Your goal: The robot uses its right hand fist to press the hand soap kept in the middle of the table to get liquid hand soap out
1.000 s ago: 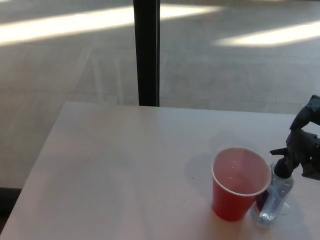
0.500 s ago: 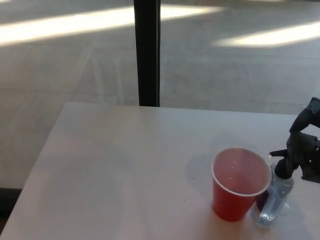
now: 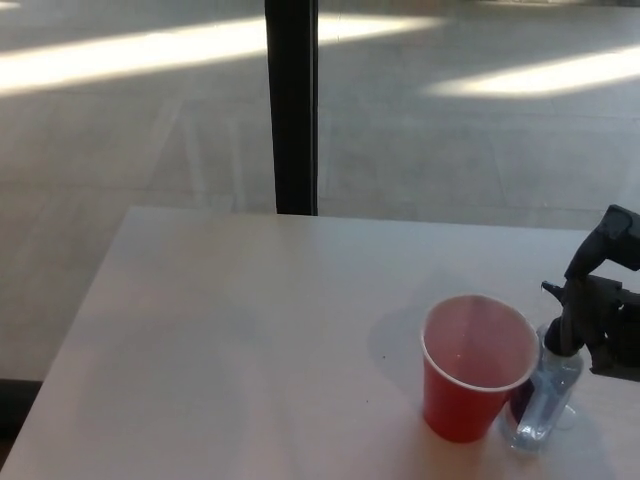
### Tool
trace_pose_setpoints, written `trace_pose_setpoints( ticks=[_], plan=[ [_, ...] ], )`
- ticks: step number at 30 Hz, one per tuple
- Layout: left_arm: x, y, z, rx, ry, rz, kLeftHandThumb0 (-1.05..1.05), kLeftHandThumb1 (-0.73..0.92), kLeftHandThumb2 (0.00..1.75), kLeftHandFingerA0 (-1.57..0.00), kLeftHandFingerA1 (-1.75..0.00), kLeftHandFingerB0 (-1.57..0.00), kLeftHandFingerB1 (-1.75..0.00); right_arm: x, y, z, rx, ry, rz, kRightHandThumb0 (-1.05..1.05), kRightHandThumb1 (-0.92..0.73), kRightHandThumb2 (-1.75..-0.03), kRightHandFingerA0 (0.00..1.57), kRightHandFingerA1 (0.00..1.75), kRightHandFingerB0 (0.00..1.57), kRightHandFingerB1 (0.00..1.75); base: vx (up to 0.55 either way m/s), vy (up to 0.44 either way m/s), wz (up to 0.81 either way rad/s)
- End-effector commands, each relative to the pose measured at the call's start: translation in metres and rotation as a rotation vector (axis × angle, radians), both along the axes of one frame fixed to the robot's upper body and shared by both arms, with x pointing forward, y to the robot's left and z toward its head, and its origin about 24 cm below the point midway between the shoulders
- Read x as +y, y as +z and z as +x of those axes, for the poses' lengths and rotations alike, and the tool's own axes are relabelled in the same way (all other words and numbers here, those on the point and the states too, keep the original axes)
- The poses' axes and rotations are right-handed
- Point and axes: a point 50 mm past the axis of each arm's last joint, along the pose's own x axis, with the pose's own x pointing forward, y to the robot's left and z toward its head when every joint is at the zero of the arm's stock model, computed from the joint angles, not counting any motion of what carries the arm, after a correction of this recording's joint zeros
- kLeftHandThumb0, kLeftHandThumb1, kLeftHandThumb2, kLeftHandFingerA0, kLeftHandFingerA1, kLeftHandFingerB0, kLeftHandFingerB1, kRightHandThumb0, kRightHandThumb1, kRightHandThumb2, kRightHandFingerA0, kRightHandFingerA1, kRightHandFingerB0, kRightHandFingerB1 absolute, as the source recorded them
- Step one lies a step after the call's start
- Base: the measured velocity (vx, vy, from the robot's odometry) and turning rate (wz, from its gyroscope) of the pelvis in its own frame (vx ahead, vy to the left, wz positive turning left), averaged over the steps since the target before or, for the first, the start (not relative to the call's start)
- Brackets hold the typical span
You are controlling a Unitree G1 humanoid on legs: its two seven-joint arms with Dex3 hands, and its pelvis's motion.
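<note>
A clear hand soap bottle (image 3: 545, 400) with a black pump stands at the table's right side, just behind and to the right of a red plastic cup (image 3: 474, 366). The pump's spout points left, over the cup's rim. My right hand (image 3: 608, 305) comes in from the right edge and sits on top of the pump head, fingers curled into a fist. The bottle's lower part is partly hidden by the cup. My left hand does not show.
The white table (image 3: 240, 340) stretches left and forward of the cup. A black post (image 3: 291, 105) stands behind the table's far edge, on a grey floor with bright sunlit strips.
My right hand has shifted slightly down and to the left onto the pump head. The cup and bottle stay where they were.
</note>
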Motion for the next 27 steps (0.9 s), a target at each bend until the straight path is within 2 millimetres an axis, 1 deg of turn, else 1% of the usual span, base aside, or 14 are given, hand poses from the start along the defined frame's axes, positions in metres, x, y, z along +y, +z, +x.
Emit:
trace_pose_setpoints(
  ticks=[1,2,3,4,10,12,16,17,18,22,23,24,26,27],
  plan=[
    [0.007,0.007,0.003,-0.005,-0.009,0.042,-0.23,0.50,0.93,-0.74,-0.89,-0.49,-0.76,-0.009,-0.055,-0.014,0.286,-0.028,-0.070,-0.15,-0.50,-1.40,1.06,1.75,0.75,1.74,0.00,0.000,0.00],
    [0.007,0.007,0.002,-0.009,-0.007,0.040,-0.24,0.47,0.99,-0.77,-0.90,-0.47,-0.74,-0.011,-0.056,-0.014,0.294,-0.045,-0.078,-0.15,-0.50,-1.36,1.03,1.75,0.74,1.72,0.00,0.000,0.00],
    [0.007,0.007,0.002,-0.012,-0.007,0.036,-0.24,0.50,0.93,-0.71,-0.88,-0.45,-0.74,-0.013,-0.057,-0.014,0.304,-0.055,-0.072,-0.15,-0.49,-1.36,1.03,1.75,0.75,1.72,0.00,0.000,0.00],
    [0.007,0.007,0.002,-0.012,-0.007,0.036,-0.24,0.50,0.93,-0.71,-0.88,-0.45,-0.74,-0.013,-0.057,-0.014,0.305,-0.056,-0.072,-0.15,-0.49,-1.36,1.03,1.75,0.75,1.72,0.00,0.000,0.00],
    [0.008,0.009,0.006,-0.012,-0.015,0.047,-0.26,0.48,0.99,-0.76,-0.89,-0.50,-0.75,-0.017,-0.061,-0.014,0.314,-0.067,-0.093,-0.14,-0.49,-1.36,1.03,1.75,0.73,1.72,0.00,0.000,0.00],
    [0.008,0.009,0.007,-0.008,-0.017,0.047,-0.27,0.48,0.99,-0.72,-0.86,-0.50,-0.75,-0.017,-0.061,-0.014,0.312,-0.064,-0.097,-0.13,-0.50,-1.36,1.03,1.75,0.72,1.74,0.00,0.000,0.00],
    [0.008,0.010,0.007,-0.018,-0.020,0.044,-0.26,0.47,1.01,-0.72,-0.87,-0.49,-0.75,-0.018,-0.061,-0.014,0.315,-0.068,-0.093,-0.13,-0.53,-1.33,1.03,1.75,0.72,1.73,0.00,0.000,0.00],
    [0.008,0.011,0.008,-0.017,-0.021,0.045,-0.26,0.47,1.01,-0.72,-0.87,-0.47,-0.74,-0.019,-0.062,-0.014,0.317,-0.072,-0.091,-0.13,-0.52,-1.32,1.03,1.75,0.73,1.73,0.00,0.000,0.00],
    [0.008,0.011,0.008,-0.017,-0.022,0.047,-0.26,0.51,0.96,-0.71,-0.88,-0.48,-0.76,-0.019,-0.061,-0.014,0.318,-0.077,-0.089,-0.14,-0.51,-1.33,1.04,1.75,0.74,1.73,0.00,0.000,0.00],
    [0.009,0.010,0.006,-0.011,-0.018,0.045,-0.25,0.51,0.94,-0.72,-0.87,-0.51,-0.77,-0.020,-0.062,-0.015,0.320,-0.073,-0.087,-0.14,-0.51,-1.34,1.03,1.75,0.72,1.74,0.00,0.000,0.00],
    [0.009,0.010,0.006,-0.008,-0.021,0.048,-0.26,0.47,1.01,-0.71,-0.86,-0.51,-0.76,-0.020,-0.063,-0.015,0.326,-0.079,-0.085,-0.14,-0.52,-1.31,1.02,1.75,0.72,1.73,0.00,0.000,0.00],
    [0.009,0.010,0.005,-0.008,-0.019,0.046,-0.26,0.52,0.94,-0.69,-0.85,-0.47,-0.74,-0.020,-0.062,-0.015,0.322,-0.079,-0.082,-0.15,-0.54,-1.27,1.00,1.75,0.72,1.71,0.00,0.000,0.00],
    [0.009,0.009,0.003,-0.004,-0.013,0.043,-0.26,0.52,0.94,-0.69,-0.85,-0.47,-0.74,-0.020,-0.062,-0.015,0.317,-0.077,-0.078,-0.15,-0.54,-1.27,1.00,1.75,0.72,1.71,0.00,0.000,0.00],
    [0.009,0.008,0.003,-0.003,-0.015,0.046,-0.26,0.48,1.00,-0.74,-0.87,-0.47,-0.74,-0.021,-0.054,-0.011,0.296,-0.084,-0.078,-0.14,-0.52,-1.32,0.99,1.75,0.73,1.65,0.00,0.000,0.00]
  ],
)
